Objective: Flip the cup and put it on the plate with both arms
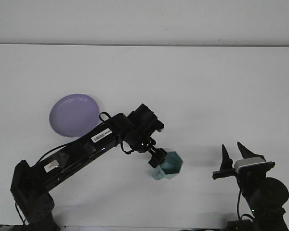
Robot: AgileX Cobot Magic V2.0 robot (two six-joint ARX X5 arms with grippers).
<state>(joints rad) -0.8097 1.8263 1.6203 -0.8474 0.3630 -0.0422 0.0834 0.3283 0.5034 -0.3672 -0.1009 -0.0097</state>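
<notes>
1. Cup (170, 166): the teal cup stood upright on the white table (197, 91), low and a little right of centre, its open mouth turned up toward the camera and its handle pointing down-left.

2. The left gripper (155, 159) was at the cup's left rim, touching or nearly touching it. From this view I could not tell whether its jaws were spread, closed, or already around the wall, because the dark fingers overlapped the cup.

3. The left arm (101, 139) stretched diagonally from the lower left corner across to the cup, so it was clearly the nearer arm.

4. The right gripper (232, 156) stood well apart to the cup's right, pointing upward with its two fingers spread and nothing between them.

5. The cup's long axis ran upright, with the tool meeting it from the upper left, on the side by the rim. I judged that the coming move turned on this: a grip across the wall near the mouth would let the cup be turned over.

6. The purple plate (73, 114) sat bare at the left, well apart from the cup, beyond the left arm's forearm.

7. The flip had not yet been done, and the placing step remained.
</notes>
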